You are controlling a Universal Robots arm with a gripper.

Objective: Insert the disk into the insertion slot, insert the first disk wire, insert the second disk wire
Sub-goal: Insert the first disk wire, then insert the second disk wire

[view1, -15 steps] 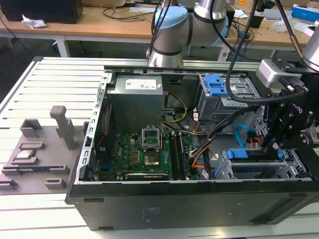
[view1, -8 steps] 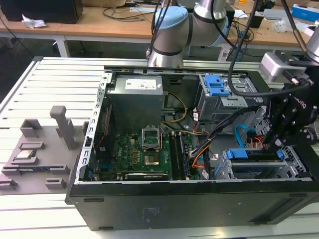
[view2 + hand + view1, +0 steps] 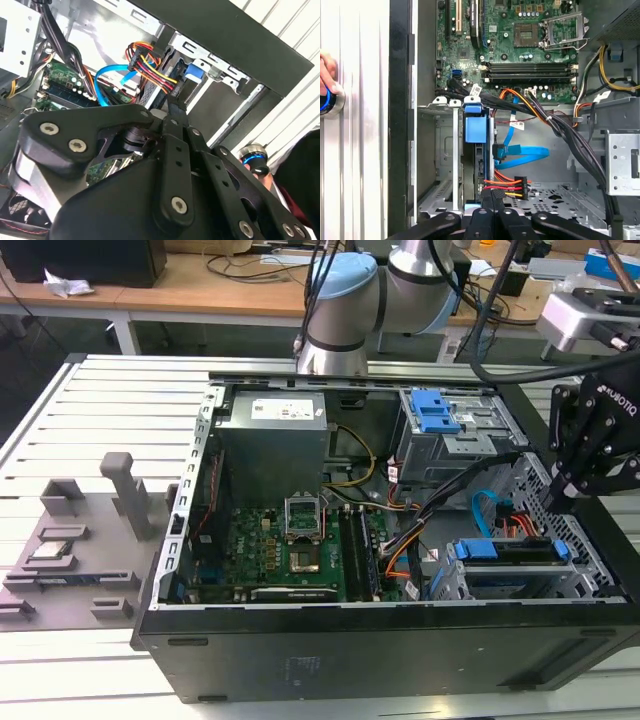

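Your closed end effector (image 3: 492,194) sits at the power wire (image 3: 507,186) in both wrist views; exterior view shows disk (image 3: 512,552) seated in insertion slot (image 3: 452,585).

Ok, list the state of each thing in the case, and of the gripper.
case: on its side, open.
disk: on edge, seated in the insertion slot.
blue wire: its plug is at the disk's edge; seating cannot be told.
red-and-yellow wire: reaches the disk's edge at the gripper's tip.
gripper: shut, tip at that wire's end.
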